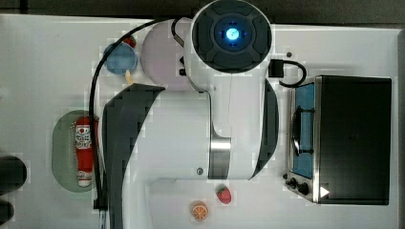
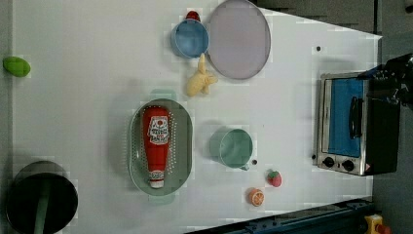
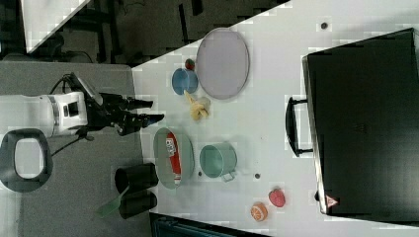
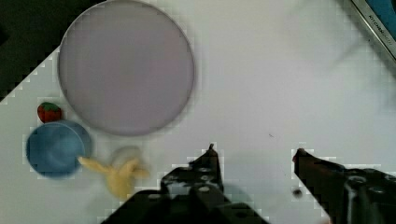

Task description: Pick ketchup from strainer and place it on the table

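- In the left view, going from its left to its right, the first task thing is the strainer (image 2: 160,146), a pale green oval basket sitting on the table (image 2: 87,97) toward the table's left half and nearer its lower edge.
- The ketchup (image 2: 156,141) lies flat inside the strainer, cradled by the rim and not touching the tabletop. Its long axis runs along the strainer's own length, with the red base toward the far rim and the white cap toward the rim nearest the table's lower edge.
- Right of the strainer stands a green cup (image 2: 233,147), just beside it, so I judge the roomier side for my fingers is the strainer's left.
- My gripper (image 3: 150,111) hangs in the right view high above the table, with my jaws standing well apart and nothing between them.
- In the wrist view my gripper (image 4: 254,151) shows bare table between the tips, with the grey plate (image 4: 126,67) and blue cup (image 4: 53,149) beyond.
- So the bottle lies well apart from me. I judge I must travel over to the strainer and turn my jaws across the bottle's narrow width, not along its length.
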`<state>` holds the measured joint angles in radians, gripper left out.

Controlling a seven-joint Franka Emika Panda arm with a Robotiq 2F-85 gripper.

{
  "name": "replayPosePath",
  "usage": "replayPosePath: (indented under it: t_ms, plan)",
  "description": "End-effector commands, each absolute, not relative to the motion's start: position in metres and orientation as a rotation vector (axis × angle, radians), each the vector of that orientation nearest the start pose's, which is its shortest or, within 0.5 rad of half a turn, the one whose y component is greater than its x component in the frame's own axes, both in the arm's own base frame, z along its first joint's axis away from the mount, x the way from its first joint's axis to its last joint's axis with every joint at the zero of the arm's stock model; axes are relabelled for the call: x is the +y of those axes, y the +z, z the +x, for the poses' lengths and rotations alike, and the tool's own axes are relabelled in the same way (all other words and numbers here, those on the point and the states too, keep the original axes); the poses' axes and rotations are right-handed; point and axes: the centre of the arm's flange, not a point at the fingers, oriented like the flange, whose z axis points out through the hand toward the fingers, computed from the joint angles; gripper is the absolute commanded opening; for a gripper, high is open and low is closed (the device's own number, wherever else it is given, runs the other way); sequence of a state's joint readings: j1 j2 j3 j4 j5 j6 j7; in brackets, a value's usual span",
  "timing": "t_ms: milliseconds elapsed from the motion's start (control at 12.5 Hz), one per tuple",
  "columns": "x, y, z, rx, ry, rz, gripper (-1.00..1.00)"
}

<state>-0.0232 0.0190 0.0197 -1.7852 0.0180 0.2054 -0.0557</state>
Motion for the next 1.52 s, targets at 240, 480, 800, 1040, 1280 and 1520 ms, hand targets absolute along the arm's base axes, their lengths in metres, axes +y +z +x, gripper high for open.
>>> replayPosePath:
  t_ms: [240,480,800,1040,1280,1520]
  plan:
    - [0.002,0.606,0.472,1.261,0.065,-2.885,1.00]
    - [0.053,0.597,0.477,1.125,0.060,-2.960,1.00]
    - [0.151,0.582,0.483,0.845,-0.056,-3.038,1.00]
    - [0.228,0.557,0.477,0.619,-0.078,-3.078,1.00]
    - [0.300,0.521,0.459,0.392,-0.017,-3.108,1.00]
    - [0.350,0.477,0.439,0.221,0.101,-3.124,1.00]
